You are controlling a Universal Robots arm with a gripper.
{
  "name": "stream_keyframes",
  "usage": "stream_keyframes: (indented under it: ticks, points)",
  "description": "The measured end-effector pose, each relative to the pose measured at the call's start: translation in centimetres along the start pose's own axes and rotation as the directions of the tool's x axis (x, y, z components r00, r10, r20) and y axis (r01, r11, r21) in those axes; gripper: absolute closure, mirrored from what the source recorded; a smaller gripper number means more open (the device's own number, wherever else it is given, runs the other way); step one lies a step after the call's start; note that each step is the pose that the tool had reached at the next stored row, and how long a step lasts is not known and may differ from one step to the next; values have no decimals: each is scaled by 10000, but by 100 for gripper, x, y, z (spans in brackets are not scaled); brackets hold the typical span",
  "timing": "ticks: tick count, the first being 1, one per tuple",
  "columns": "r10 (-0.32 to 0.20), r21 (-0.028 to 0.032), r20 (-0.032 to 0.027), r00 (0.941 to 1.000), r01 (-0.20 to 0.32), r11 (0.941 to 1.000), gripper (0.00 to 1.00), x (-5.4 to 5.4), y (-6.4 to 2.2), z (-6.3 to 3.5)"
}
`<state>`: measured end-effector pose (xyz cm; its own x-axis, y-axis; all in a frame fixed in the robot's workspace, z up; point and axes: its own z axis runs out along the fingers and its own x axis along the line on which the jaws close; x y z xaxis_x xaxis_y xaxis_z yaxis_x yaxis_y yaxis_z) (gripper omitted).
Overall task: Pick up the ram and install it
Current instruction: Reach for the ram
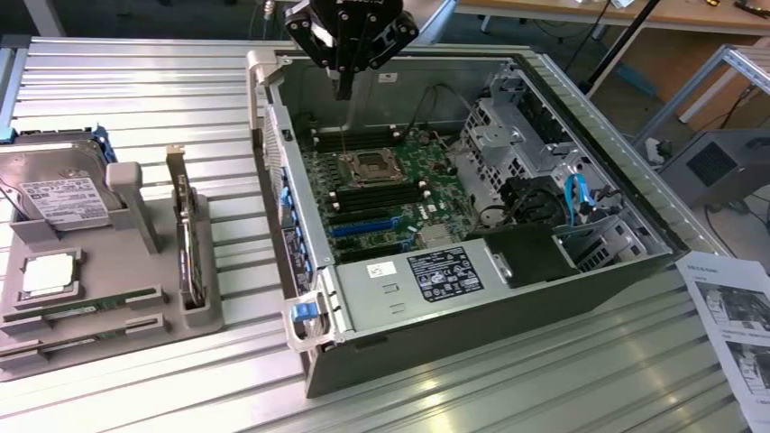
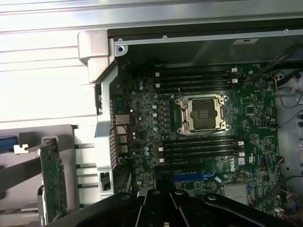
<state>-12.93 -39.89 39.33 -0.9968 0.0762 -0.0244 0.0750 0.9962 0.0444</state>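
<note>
Above the motherboard (image 1: 403, 176), the gripper (image 1: 345, 88) (clear of its slots (image 1: 361, 194)).

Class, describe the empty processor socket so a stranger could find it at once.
Find the open black computer case, then the green motherboard inside it. Near the board's middle sits the square silver-framed socket. Unlike the long black slots flanking it, it is square and metallic.

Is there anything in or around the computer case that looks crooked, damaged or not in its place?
Nothing looks damaged or spilled. The processor socket on the motherboard stands empty, and so do the black slots beside it. A printed sheet lies askew on the table at the exterior view's right.
</note>
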Motion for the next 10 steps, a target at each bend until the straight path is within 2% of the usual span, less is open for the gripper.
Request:
stream_keyframes:
  ticks: [10]
  points:
    - [0,0,0,10000,0,10000,89,149,-11,-4]
